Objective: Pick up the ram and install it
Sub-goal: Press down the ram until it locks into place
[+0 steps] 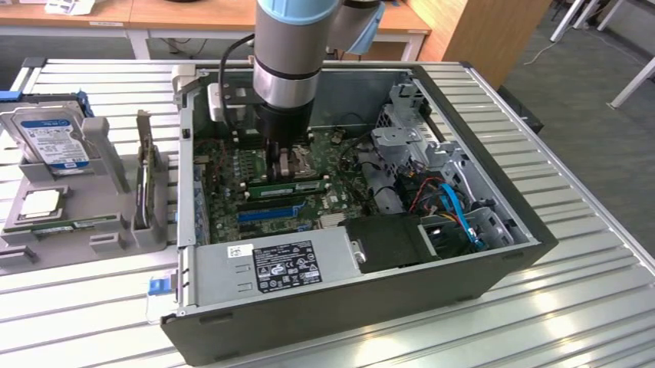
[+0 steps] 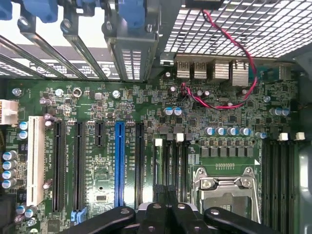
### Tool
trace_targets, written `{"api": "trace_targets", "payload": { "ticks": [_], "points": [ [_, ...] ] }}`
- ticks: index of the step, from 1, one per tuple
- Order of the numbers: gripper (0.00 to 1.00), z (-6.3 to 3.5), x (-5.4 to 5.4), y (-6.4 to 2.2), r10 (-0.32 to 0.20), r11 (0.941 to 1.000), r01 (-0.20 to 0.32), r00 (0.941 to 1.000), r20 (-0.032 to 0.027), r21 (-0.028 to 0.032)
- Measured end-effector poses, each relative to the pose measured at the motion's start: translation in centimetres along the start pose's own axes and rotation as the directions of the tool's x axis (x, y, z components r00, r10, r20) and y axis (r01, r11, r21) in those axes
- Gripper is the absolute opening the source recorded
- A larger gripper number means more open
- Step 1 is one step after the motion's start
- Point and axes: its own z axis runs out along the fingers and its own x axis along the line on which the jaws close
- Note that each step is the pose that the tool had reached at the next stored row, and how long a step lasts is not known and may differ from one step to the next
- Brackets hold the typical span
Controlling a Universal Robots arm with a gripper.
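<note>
Fingers [image 2: 168,214]: black, pressed together, no stick visible between them; tips low over the motherboard [image 2: 146,126], beside the processor socket [image 2: 225,187].

Arm [image 1: 297,54]: grey and blue, upright, reaching straight down into the open computer case [image 1: 492,264] lying on its side.

Ram [image 1: 290,186]: green stick seated in a slot just in front of the arm's lower end, seen in the exterior view.

Wrist view adds: blue expansion slot [image 2: 119,158], white slot [image 2: 35,161], red wire [image 2: 229,44].

Exterior view adds: power supply [image 1: 271,264], hard drive [image 1: 51,142] in a grey holder on the slatted tabletop [image 1: 573,322], towards the exterior view's left.
</note>
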Motion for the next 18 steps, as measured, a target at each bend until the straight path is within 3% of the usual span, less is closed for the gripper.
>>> {"api": "trace_targets", "payload": {
  "ticks": [18],
  "points": [
    [0.10, -3.42, -0.3, 0.10, 0.000, 1.0000, 0.000, 1.0000, 0.0000, 0.0000]
  ]
}}
